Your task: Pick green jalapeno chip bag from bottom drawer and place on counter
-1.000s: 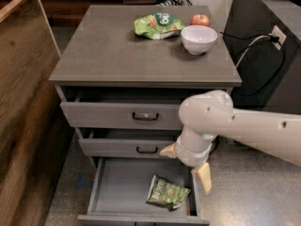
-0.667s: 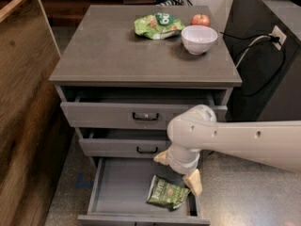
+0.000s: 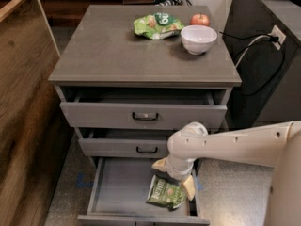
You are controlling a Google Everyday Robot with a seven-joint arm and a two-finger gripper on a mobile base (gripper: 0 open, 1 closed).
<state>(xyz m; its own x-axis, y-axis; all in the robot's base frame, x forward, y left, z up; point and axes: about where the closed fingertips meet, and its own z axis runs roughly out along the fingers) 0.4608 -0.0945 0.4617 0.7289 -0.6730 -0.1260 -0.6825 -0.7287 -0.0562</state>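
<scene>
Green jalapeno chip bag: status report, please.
Gripper open, low over bottom drawer. Green jalapeno chip bag lying on drawer floor, not lifted. Bowl stands on counter.

arm: white, round joint, dark dots | jaws: tan, over btm drawer

Counter occupied at rear right by lime-green bag, white bowl, apple. Green jalapeno chip bag laid on bottom drawer floor, right side. Gripper positioned just over bag's upper edge, fingers spread.
</scene>
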